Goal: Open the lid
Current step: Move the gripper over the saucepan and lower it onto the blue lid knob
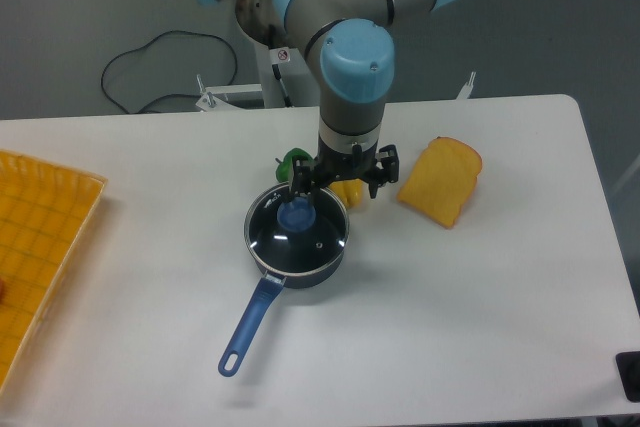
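On the white table [480,287] we saw a dark blue pot [297,247] with a long blue handle pointing toward the front left. The lid [300,237] sat flat on top of the pot — round glass with a metal rim and a blue knob [296,215] in the middle. It was still shut on the pot. The gripper [338,182] hung over the back edge of the lid, a bit to the right of the knob. Its two fingers were spread wide apart and held nothing. Just behind the pot we saw a green pepper [291,160] and a yellow pepper [350,190], both partly hidden by the arm. A slice of orange bread [441,181] lay to the right — well apart from the pot. A yellow tray [40,237] sat at the left edge.
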